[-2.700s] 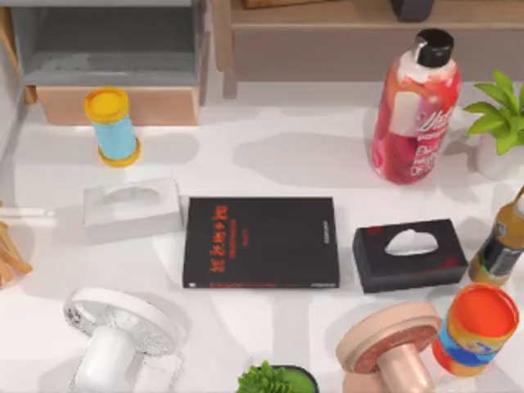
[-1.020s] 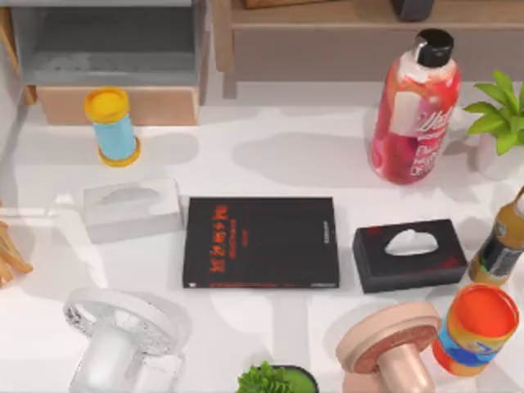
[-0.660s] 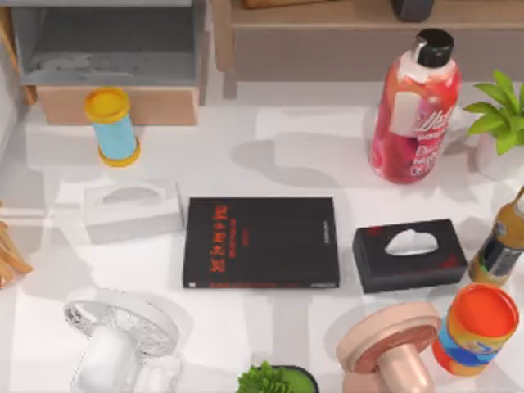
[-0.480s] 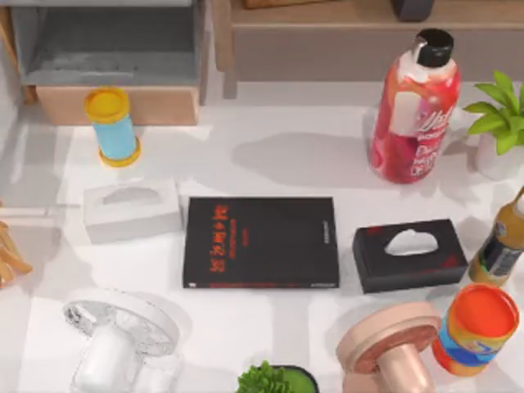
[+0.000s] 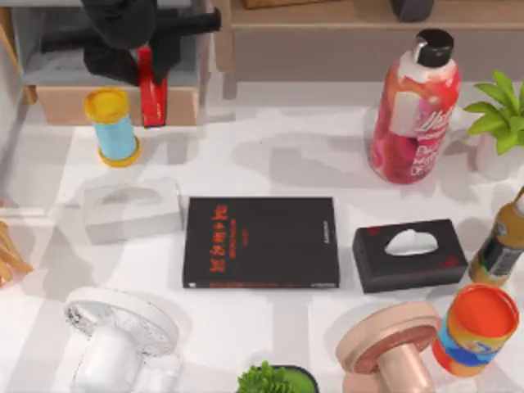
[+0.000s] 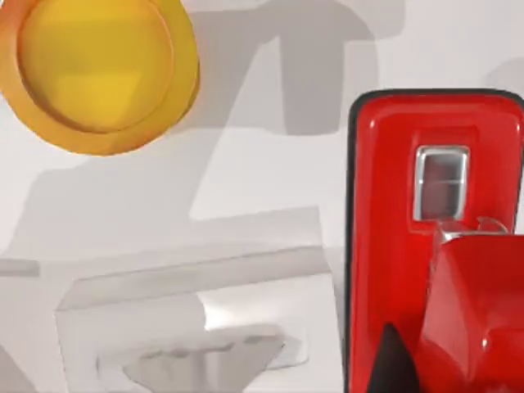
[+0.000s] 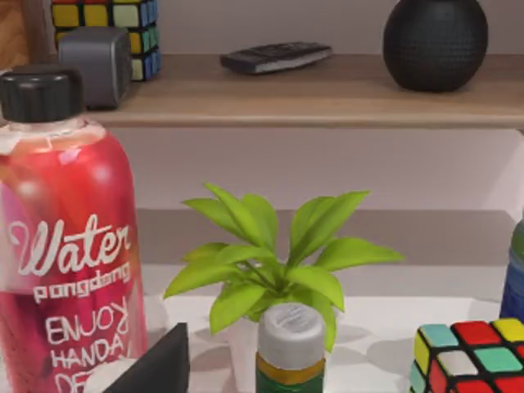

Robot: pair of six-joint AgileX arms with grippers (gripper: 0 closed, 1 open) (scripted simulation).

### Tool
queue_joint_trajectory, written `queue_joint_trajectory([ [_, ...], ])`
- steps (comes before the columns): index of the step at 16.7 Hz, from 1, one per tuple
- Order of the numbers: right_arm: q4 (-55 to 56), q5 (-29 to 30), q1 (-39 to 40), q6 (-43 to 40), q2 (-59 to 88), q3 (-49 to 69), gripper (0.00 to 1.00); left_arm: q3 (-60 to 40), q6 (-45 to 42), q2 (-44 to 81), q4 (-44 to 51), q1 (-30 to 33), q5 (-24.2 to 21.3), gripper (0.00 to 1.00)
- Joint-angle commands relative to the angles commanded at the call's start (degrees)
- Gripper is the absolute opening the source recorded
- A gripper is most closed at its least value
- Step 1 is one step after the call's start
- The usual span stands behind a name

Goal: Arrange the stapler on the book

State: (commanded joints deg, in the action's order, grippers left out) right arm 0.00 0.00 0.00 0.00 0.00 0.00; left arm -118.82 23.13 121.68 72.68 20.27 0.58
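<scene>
red stapler (image 5: 150, 92) pinched by left gripper (image 5: 141, 61) | book (image 5: 260, 241) bare | right gripper: can't tell

One stapler (image 5: 149, 90), one book (image 5: 260, 242), two tissue boxes (image 5: 131, 210) (image 5: 409, 255), two plants (image 5: 501, 115) (image 5: 274, 379).

- left arm (image 5: 123, 24): matte black, bulky rounded housing, a straight black bar sticking out toward the top view's right
- left gripper (image 5: 147, 70): dark body, same black finish as the arm
- one dark pointed fingertip (image 6: 395, 360) in the left wrist view, black, tapering to a tip
- no cables, screws or markings discernible
</scene>
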Motion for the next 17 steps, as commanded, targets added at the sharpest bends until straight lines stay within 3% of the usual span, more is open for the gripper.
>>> queue_joint_trajectory([
  [4,0.0,0.0,0.0,0.0,0.0,0.0,1.00,8.3,9.2,1.3,-3.7,11.5,2.3,0.00],
  [8,0.0,0.0,0.0,0.0,0.0,0.0,1.00,13.8,14.6,2.7,-6.4,19.1,4.0,0.00],
  [17,0.0,0.0,0.0,0.0,0.0,0.0,1.00,15.6,15.6,3.0,-7.7,20.5,4.3,0.00],
])
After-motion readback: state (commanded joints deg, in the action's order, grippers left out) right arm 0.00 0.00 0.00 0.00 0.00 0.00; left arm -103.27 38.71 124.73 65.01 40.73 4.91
